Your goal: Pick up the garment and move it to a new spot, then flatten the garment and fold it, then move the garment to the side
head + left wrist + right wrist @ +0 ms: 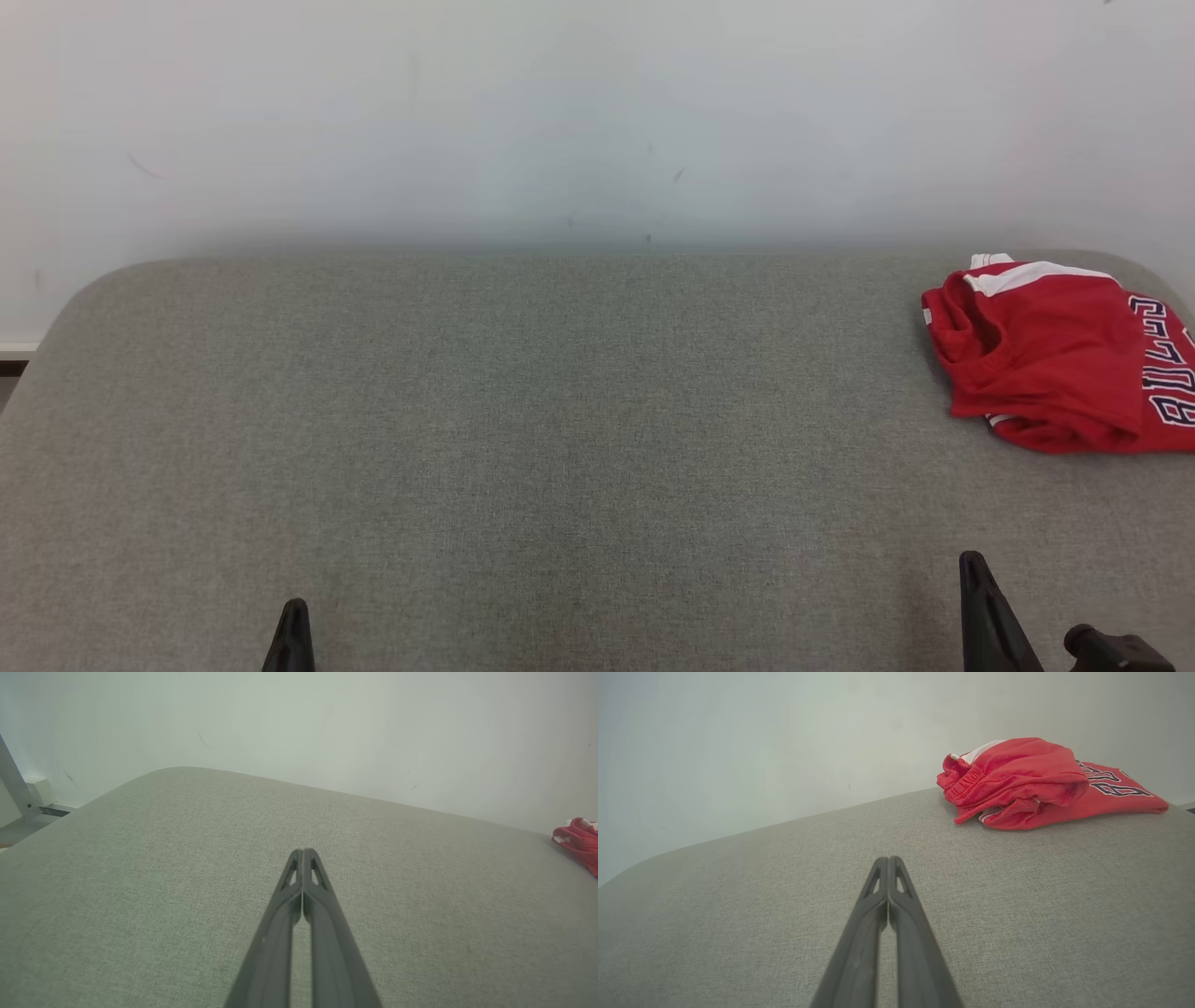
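Left hand [302, 851]: both dark fingers pressed together from the tips down, gripping nothing; it points across bare grey cloth at the near left of the tabletop. In the head view its tip rises from the lower left edge. Whether it touches the cloth, I cannot tell.
Right hand [888, 859]: closed the same way, fingertips meeting, nothing between them; it sits at the near right of the tabletop, aimed toward the far edge.
Garment [1046, 364]: red, loosely bunched, with white trim and dark, white-outlined lettering on its right part. It lies at the far right corner of the tabletop, cut off by the right edge of the head view. It is ahead of the right hand and a little to its right, well apart from both hands.
Tabletop [560, 420]: covered in grey woven fabric, with rounded far corners.
Wall [560, 112]: pale, with a few small dark marks, directly behind the far edge.
Strut [14, 781]: grey, slanted, beyond the tabletop's corner at the left of the left wrist view, with a small white box [41, 791] beside it.
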